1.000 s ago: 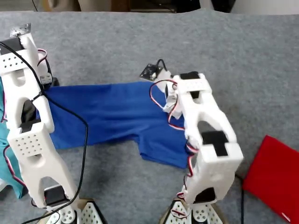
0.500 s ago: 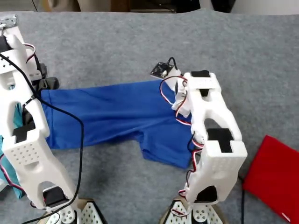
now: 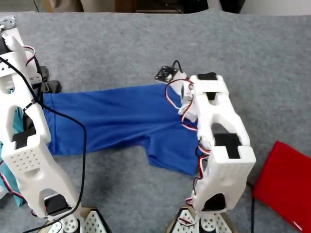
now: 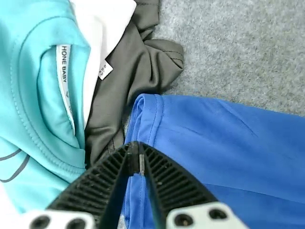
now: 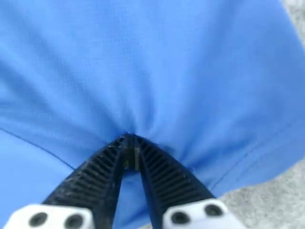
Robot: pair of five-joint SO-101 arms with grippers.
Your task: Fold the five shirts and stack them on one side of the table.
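Blue shirt, high view: it is laid lengthwise across the grey bench between the two arms, presumably so that the cloth is flattened before a fold is made. A red shirt is seen well apart at the bench's right edge; it is judged to be already folded and set aside as the start of the stack.

Left wrist view: the left claw is shut and empty above the hem of the blue shirt. Just beside it, a teal shirt, a white shirt and a dark grey shirt are heaped unfolded, evidently awaiting their turn.

Right wrist view: the right claw is clenched on a pinch of blue cloth. Puckers are gathered towards its tips, which suggests that tension is applied.
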